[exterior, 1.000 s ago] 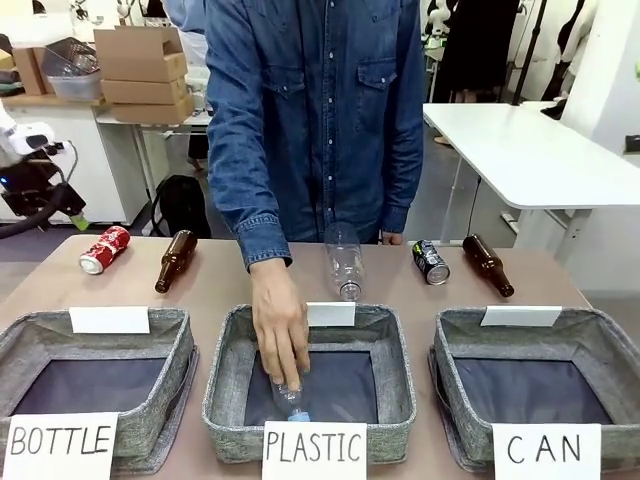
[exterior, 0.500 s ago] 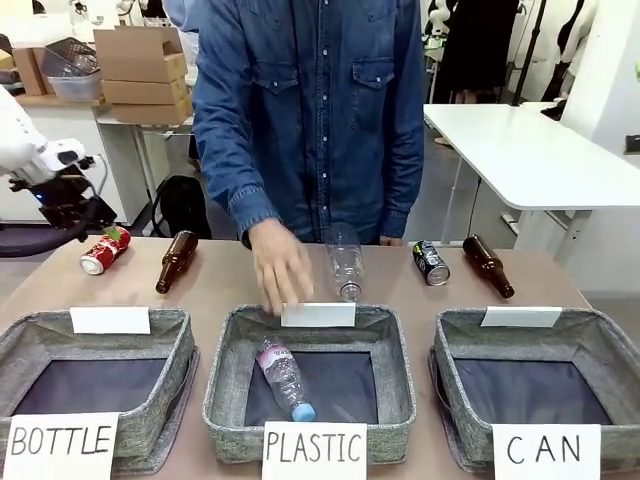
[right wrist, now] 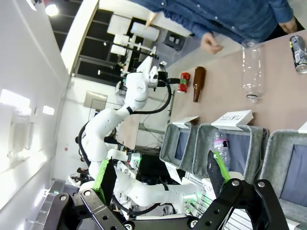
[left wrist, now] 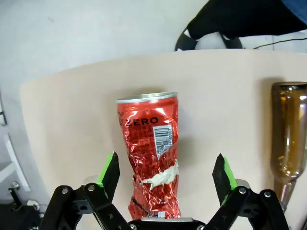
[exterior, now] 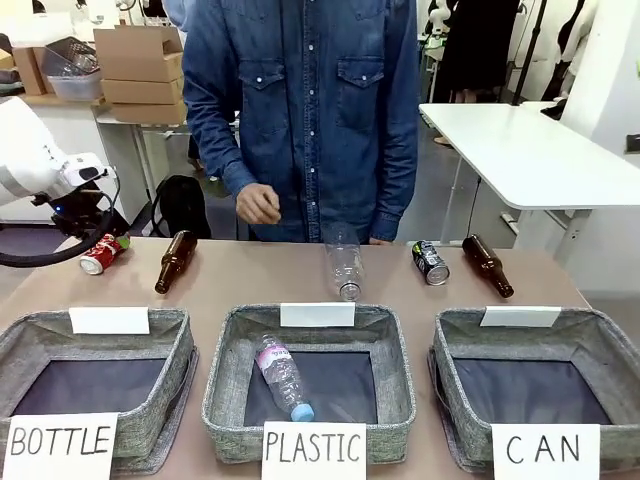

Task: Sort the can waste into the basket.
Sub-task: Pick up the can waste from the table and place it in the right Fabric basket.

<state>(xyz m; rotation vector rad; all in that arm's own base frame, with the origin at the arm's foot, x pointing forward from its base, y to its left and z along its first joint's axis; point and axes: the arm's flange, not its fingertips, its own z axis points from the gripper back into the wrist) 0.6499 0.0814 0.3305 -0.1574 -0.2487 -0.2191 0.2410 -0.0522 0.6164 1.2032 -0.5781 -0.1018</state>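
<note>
Between the left jaws lies the red can, dented and on its side on the tabletop. The left jaws stand spread wide, one green pad on either side of the can with a gap on both sides, so they grip nothing. The can's silver end points away from the wrist.

Just beside the red can, to its right in the front view, a brown bottle lies on its side. Farther right along the same far strip lie a clear bottle, then the black can, then a second brown bottle.

The grey basket signed "CAN" sits well apart from the red can, diagonally across at the near right corner. The "BOTTLE" basket stands directly on the robot's side of the red can. The "PLASTIC" basket, to the right of that, holds a small plastic bottle.

The right jaws are also spread wide and hold nothing, their fingers raised well apart from the red can.

A person's hand, loosely curled, hangs above the tabletop beyond and to the right of the red can.
</note>
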